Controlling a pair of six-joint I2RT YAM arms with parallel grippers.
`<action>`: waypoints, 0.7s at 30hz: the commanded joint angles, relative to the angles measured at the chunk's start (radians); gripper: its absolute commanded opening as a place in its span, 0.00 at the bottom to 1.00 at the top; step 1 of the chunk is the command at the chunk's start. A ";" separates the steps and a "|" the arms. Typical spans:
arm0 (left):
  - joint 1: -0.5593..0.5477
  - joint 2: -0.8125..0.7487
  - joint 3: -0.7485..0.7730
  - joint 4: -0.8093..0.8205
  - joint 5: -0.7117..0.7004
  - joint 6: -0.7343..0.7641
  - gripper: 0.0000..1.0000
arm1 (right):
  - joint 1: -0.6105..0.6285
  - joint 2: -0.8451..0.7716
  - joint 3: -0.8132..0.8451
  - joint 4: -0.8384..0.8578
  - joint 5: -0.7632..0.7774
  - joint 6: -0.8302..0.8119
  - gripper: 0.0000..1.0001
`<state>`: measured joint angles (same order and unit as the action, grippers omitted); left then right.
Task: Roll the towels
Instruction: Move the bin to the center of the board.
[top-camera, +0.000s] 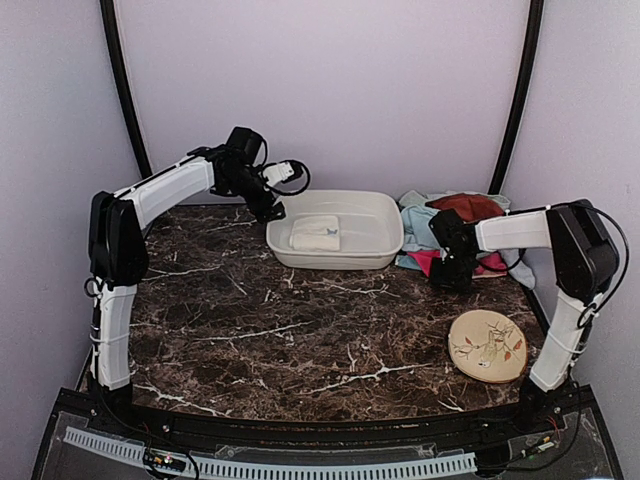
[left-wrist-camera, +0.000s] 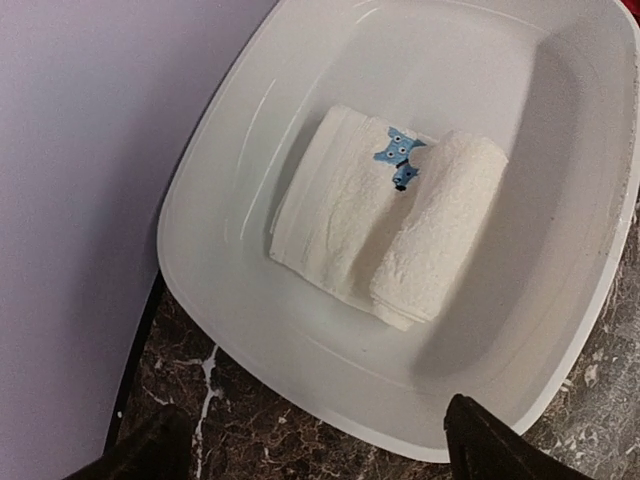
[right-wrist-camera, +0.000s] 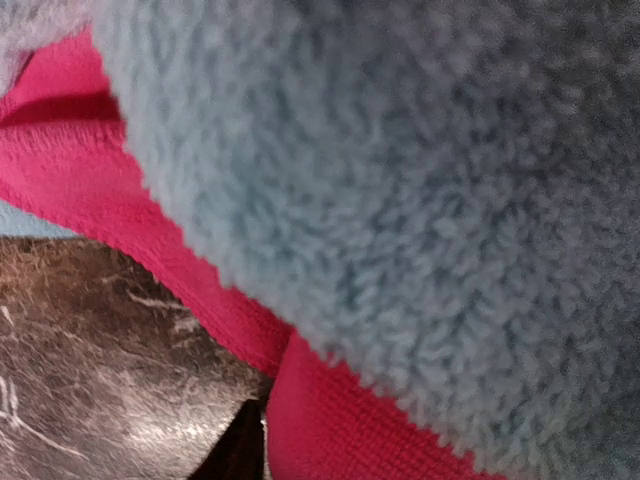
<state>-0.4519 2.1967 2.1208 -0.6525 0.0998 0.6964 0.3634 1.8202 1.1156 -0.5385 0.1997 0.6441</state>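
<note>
**Spotter:** Where are the towels sitting?

**Me:** One cream-white towel (left-wrist-camera: 390, 230) is lying in the white basin (left-wrist-camera: 215, 200) with its blue mark (left-wrist-camera: 398, 158) facing up. It is looking only half tidy: a fat roll on one side, a flatter folded part beside it. The others are heaping at the far right of the counter (top-camera: 300, 330). The rust-brown towel (top-camera: 468, 206) is on top, and the light blue towel (right-wrist-camera: 400, 200) and pink towel (right-wrist-camera: 150, 260) are crumpling together below.

**Spotter:** And the fingers?

**Me:** The left fingers (top-camera: 273, 210) are hanging spread wide over the basin's left end, grasping nothing. The right fingers (top-camera: 455, 275) are pushing into the low front of the heap. My wrist view is filling with blue fluff and pink weave (one dark tip just showing), so I cannot tell whether they are pinching cloth.

**Spotter:** What is worrying you?

**Me:** I am weighing three risks.
- Blue is overlapping pink exactly where I am reaching, so a pinch may be catching both layers and dragging the whole heap along.
- A pinch on a mid-fold instead of an edge would be giving me a bunched lump that will not spread flat for rolling.
- A shallow bite on cloth this fluffy may be slipping free partway, leaving a towel draped over the round disc (top-camera: 487, 345) near my right arm.
</note>
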 joint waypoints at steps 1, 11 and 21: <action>-0.041 -0.049 -0.089 0.008 0.071 0.088 0.86 | -0.007 0.004 0.069 0.046 -0.043 0.003 0.22; -0.069 0.260 0.226 -0.087 0.124 0.196 0.46 | -0.007 -0.085 0.085 0.029 -0.055 -0.015 0.00; -0.086 0.383 0.275 -0.094 0.126 0.279 0.50 | -0.007 -0.175 0.117 0.006 -0.111 -0.040 0.00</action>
<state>-0.5285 2.5801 2.3688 -0.7143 0.2138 0.9386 0.3599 1.6836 1.2095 -0.5316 0.1261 0.6220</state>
